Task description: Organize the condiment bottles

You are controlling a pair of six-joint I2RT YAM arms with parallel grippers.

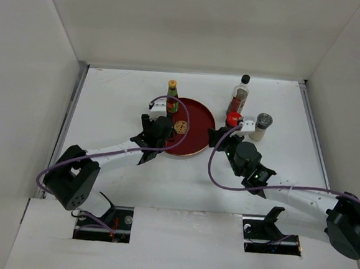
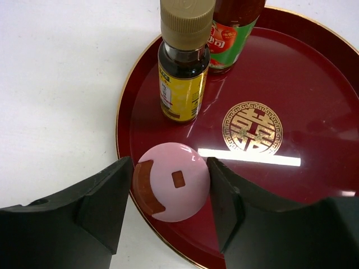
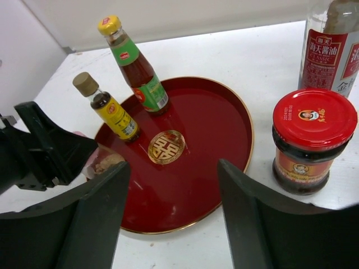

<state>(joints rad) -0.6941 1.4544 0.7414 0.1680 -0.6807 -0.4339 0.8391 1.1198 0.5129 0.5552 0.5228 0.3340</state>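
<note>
tray [image 2: 314, 84]: dark red, gold rim, gold emblem in the centre. pink-capped bottle [image 2: 174, 180]: pale pink cap. yellow bottle [image 2: 180, 84]: yellow label, tan cap, dark contents. sauce bottle [image 3: 137, 67]: red, green label, yellow cap. jar [image 3: 313, 140]: red lid, red label. shaker [image 1: 261, 126]: grey top, cream body. table [image 2: 56, 84]: white.

Between the fingers of the left pincer [image 2: 170, 174], the pink-capped small bottle [image 2: 174, 182] shows only its round cap; its body is hidden below, and whether the fingers touch it cannot be told. Beyond that pincer, the red sauce bottle with a green label [image 2: 231, 33] is cut off by the top edge. Ahead and right of the right pincer [image 3: 173, 168], the tall clear glass bottle [image 3: 331, 47] loses its neck the same way
</note>
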